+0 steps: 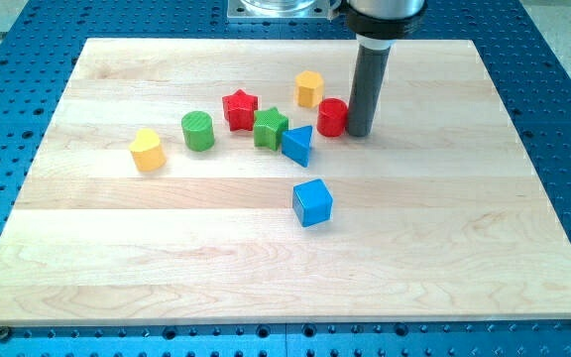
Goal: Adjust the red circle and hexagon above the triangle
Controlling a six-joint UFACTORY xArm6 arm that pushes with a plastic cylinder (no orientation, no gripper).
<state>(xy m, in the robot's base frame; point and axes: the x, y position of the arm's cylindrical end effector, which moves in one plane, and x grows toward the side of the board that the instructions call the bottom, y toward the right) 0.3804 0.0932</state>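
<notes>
Your tip (359, 133) presses nothing but sits touching the red circle (332, 117), upper centre-right. Yellow hexagon (309, 88) lies just above-left; blue triangle (298, 145) below-left, green star (271, 128) crowding it. Board's (464, 248) right side open.

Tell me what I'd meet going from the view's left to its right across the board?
Yellow heart → green cylinder → red star → green star → red circle → my tip, touching the red circle's right side.

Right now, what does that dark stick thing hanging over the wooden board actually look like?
A plain, straight, dark grey cylindrical rod, smooth and unmarked, ending bluntly at my tip. It hangs from a wider black collar with a silvery metal part above. No cables or markings show.
</notes>
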